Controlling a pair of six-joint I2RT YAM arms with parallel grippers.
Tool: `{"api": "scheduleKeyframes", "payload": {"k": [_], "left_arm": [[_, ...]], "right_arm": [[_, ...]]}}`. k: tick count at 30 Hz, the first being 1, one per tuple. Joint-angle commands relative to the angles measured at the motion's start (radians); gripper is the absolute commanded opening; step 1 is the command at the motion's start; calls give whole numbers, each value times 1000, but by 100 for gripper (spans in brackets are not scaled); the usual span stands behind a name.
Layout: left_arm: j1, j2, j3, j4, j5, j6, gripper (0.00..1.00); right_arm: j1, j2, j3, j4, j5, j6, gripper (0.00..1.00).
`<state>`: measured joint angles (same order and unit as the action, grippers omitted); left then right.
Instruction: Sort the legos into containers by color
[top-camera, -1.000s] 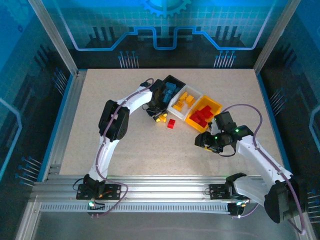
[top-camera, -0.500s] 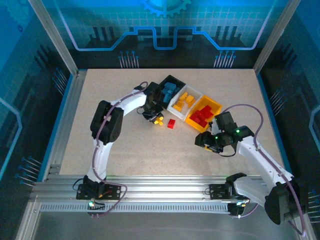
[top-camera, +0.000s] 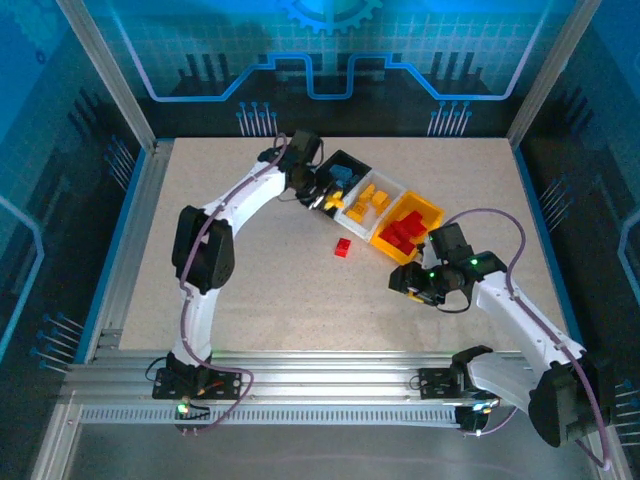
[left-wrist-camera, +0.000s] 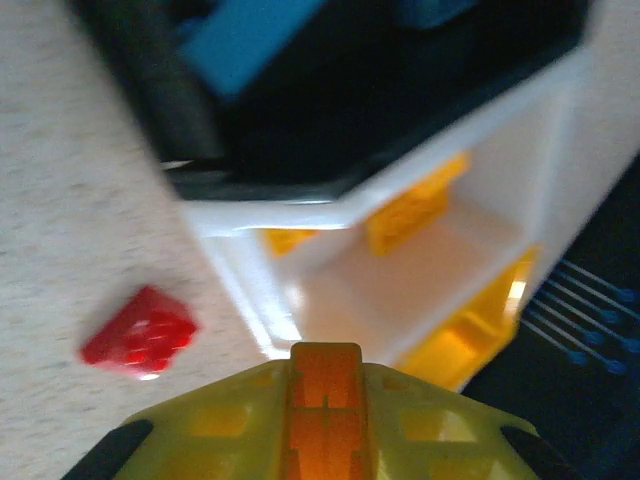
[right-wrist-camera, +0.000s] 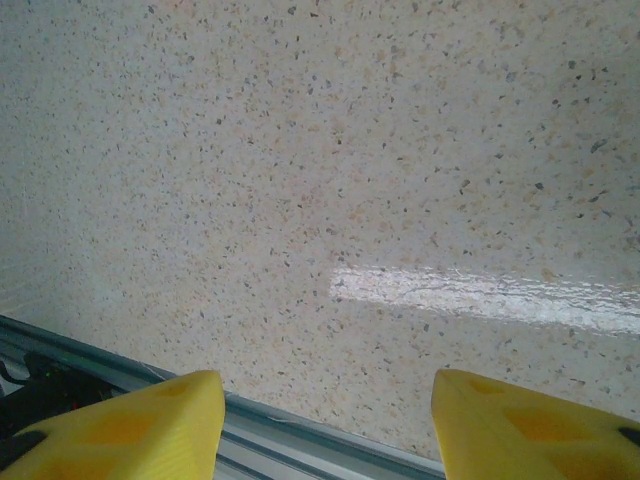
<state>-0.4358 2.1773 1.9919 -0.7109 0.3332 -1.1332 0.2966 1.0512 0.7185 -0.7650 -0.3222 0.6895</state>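
Three joined containers (top-camera: 396, 185) sit upper centre on the speckled beige table (top-camera: 250, 290) inside blue-lit walls, one red lego (top-camera: 343, 248) just below them, the left end effector (top-camera: 327, 199) clenched on a yellow-orange lego (left-wrist-camera: 325, 400) at their left edge, the right end effector (right-wrist-camera: 325, 400) released lower right.

Red lego (top-camera: 343, 247); seemingly orange brick (left-wrist-camera: 325, 410).

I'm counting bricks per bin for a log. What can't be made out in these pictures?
Top view: red bricks in the yellow-orange bin overlap, too small to count.
Left wrist view: blue bricks in the black bin blurred, cut by the top edge.
Left wrist view: orange brick in the left gripper, bottom cut off.
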Motion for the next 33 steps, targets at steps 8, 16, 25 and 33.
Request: {"api": "scheduleKeyframes", "payload": {"k": [8, 16, 25, 33], "left_arm": [[-48, 257, 342, -25, 36, -115, 23], [-52, 279, 355, -19, 36, -122, 34], [-49, 249, 337, -31, 27, -95, 34], [-46, 223, 309, -26, 26, -83, 34]], "right_arm": [[15, -88, -68, -16, 7, 46, 59], [15, -113, -80, -33, 18, 47, 59], [14, -62, -54, -14, 2, 36, 59], [16, -78, -55, -25, 4, 40, 59]]}}
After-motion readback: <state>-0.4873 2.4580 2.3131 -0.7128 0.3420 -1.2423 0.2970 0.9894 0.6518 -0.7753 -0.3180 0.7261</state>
